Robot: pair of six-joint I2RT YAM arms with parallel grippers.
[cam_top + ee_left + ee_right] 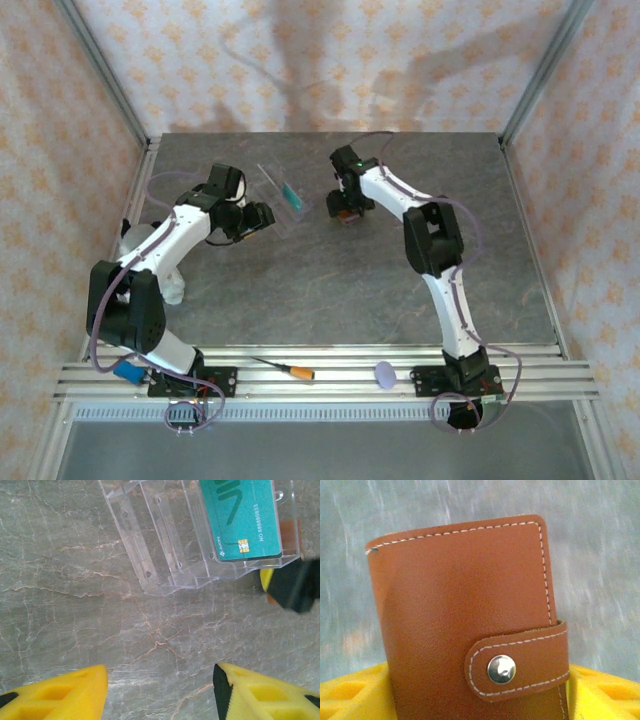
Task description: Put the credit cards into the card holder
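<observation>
The task looks barely begun: the teal credit card [245, 517] lies in the clear tray [150, 555] just ahead of the spread, empty left hand [160, 695], and the card holder [465, 620], snapped shut, sits between the fingers of the right hand [480, 690], though I cannot tell whether they pinch it.

Mid-table, a card [245, 517] lies in a tray [150, 545]; just right of it, the card holder [465, 625] sits between the fingers [350, 695] of the right gripper [480, 695], perhaps touching them.

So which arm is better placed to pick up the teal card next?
Left. The left claw, open and empty, faces the clear tray holding the teal card. The right claw sits around the brown card holder, so it looks occupied.
</observation>
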